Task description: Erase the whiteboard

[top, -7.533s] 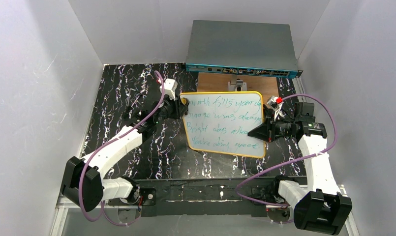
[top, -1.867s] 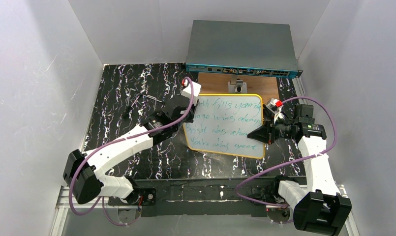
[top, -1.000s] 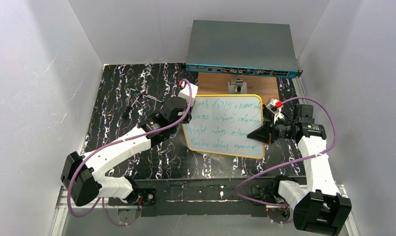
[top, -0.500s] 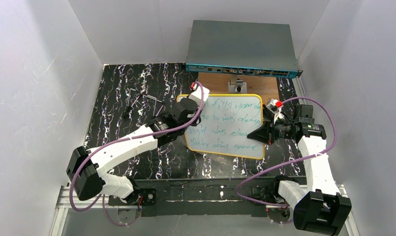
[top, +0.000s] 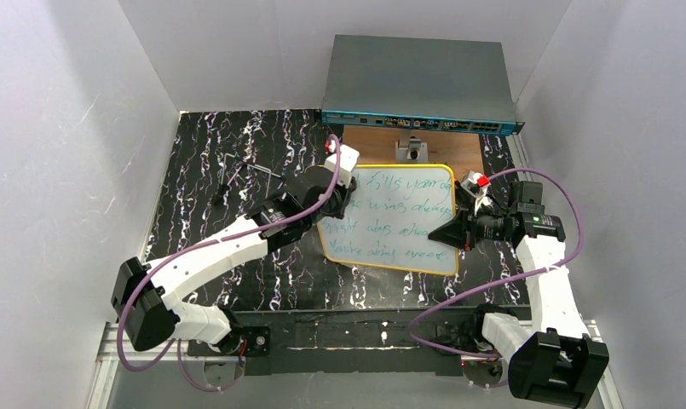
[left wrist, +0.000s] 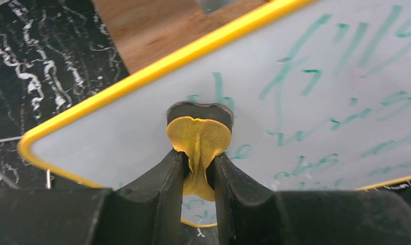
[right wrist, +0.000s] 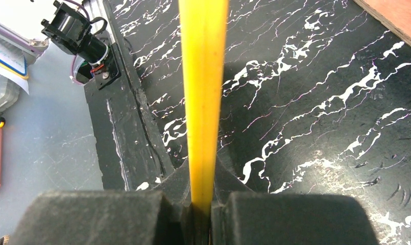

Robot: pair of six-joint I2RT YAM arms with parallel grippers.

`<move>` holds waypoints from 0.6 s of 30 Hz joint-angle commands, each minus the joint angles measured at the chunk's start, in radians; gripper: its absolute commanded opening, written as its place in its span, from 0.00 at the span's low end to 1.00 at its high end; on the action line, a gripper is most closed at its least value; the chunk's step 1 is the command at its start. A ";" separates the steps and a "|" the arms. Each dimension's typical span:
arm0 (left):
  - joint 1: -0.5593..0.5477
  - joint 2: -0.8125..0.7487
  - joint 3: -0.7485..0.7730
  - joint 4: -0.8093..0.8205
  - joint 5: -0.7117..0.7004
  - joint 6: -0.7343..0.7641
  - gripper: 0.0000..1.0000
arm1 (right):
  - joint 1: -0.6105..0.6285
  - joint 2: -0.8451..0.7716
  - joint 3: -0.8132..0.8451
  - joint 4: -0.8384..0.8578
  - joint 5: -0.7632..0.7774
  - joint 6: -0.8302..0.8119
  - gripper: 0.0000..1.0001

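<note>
The whiteboard point(top: 399, 223), white with a yellow rim and green handwritten lines, is held tilted above the black table. My left gripper point(top: 346, 198) is at its upper left corner, shut on a yellow eraser point(left wrist: 199, 139). In the left wrist view the left gripper point(left wrist: 199, 159) presses that eraser against the whiteboard point(left wrist: 315, 97), and the patch to its left is wiped. My right gripper point(top: 449, 232) is shut on the board's right edge. The right wrist view shows the yellow rim point(right wrist: 203, 87) edge-on, running into the closed right gripper point(right wrist: 202, 204).
A grey network switch point(top: 420, 81) stands at the back. In front of it lies a brown wooden board point(top: 369, 145) with a small metal part point(top: 414, 151) on it. A thin jointed metal frame point(top: 237, 173) lies on the table at the left. White walls enclose the sides.
My left gripper has slid the eraser rightward along the board's top left, and the first letters of the upper lines are gone. The right gripper and the board have stayed put.
</note>
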 commanded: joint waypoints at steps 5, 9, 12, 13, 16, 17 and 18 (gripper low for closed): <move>-0.048 0.020 0.021 -0.005 -0.094 0.033 0.00 | 0.014 -0.012 0.007 -0.018 -0.050 -0.071 0.01; 0.054 0.012 0.056 -0.056 -0.076 -0.044 0.00 | 0.015 -0.015 0.007 -0.019 -0.048 -0.071 0.01; 0.103 -0.014 0.059 -0.059 -0.038 -0.071 0.00 | 0.014 -0.018 0.006 -0.019 -0.049 -0.071 0.01; 0.105 -0.018 0.065 -0.064 -0.030 -0.068 0.00 | 0.015 -0.017 0.007 -0.019 -0.049 -0.071 0.01; 0.106 -0.016 0.062 -0.058 0.039 -0.056 0.00 | 0.015 -0.016 0.008 -0.020 -0.051 -0.072 0.01; 0.103 -0.017 0.054 -0.048 0.072 -0.051 0.00 | 0.014 -0.016 0.008 -0.021 -0.050 -0.072 0.01; 0.098 -0.017 0.045 -0.037 0.097 -0.045 0.00 | 0.014 -0.016 0.007 -0.021 -0.050 -0.073 0.01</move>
